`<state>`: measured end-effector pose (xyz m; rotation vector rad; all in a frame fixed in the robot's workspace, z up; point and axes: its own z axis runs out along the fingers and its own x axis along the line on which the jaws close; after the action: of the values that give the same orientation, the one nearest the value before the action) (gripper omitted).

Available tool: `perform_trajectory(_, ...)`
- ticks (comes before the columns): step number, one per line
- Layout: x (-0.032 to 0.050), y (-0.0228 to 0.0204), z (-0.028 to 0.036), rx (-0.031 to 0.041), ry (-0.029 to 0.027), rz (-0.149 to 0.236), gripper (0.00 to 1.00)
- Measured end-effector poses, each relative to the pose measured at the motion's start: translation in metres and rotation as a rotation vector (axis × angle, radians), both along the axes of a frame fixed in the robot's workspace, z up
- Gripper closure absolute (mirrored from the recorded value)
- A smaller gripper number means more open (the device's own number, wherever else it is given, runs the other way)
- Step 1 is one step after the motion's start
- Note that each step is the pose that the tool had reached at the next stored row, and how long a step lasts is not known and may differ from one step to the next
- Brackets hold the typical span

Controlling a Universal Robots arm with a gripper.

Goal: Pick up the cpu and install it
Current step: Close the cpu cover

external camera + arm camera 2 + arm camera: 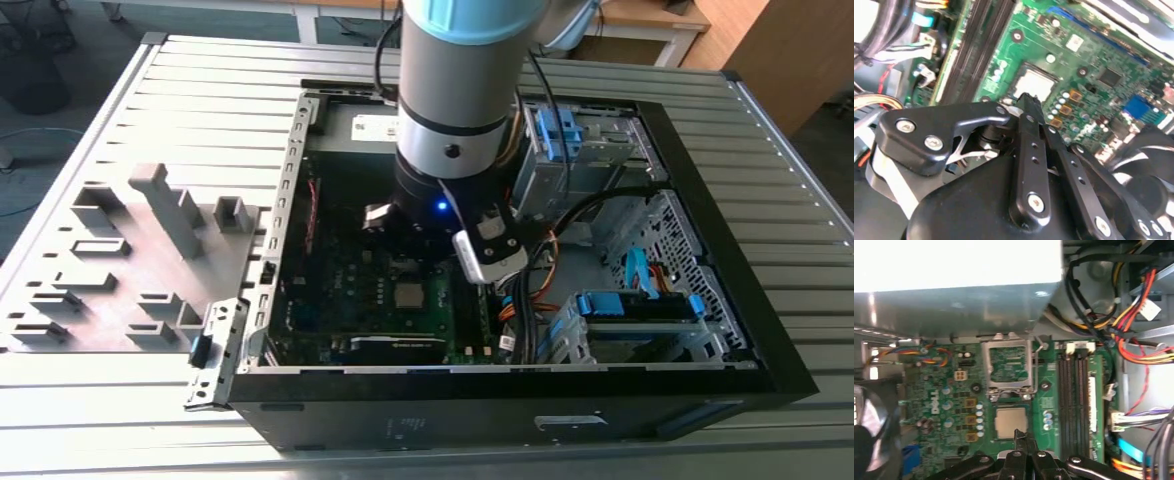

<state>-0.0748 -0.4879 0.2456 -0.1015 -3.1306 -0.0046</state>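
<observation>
Silver cpu (1010, 422) on motherboard (944, 390), open metal frame (1006, 365) beside, gripper (1021, 434) near

The arm (454, 80) is a thick cylindrical link of silver-grey metal, capped by a pale blue joint cover and ringed with a black band. The black wrist section (424, 195) below it bears a small blue light (441, 207) and a white-and-silver module (483, 255); a black cable (386, 50) runs alongside. In the second wrist view, the gripper (1026, 100) has matte black linkage bars and slim fingers (1029, 150), pinned with silver round-head screws (934, 143).
</observation>
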Motion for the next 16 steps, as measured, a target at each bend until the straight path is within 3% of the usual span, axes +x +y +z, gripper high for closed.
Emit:
perform_trajectory(6,0.0089,0.0000,-0.0014,0.0002,0.0002,0.041,0.89)
perform_trajectory(13,0.0096,0.0000,-0.0034,0.0004,0.0001,0.144,0.89)
perform_trajectory(16,0.0180,0.0000,-0.0044,0.0031,-0.0001,0.177,0.89)
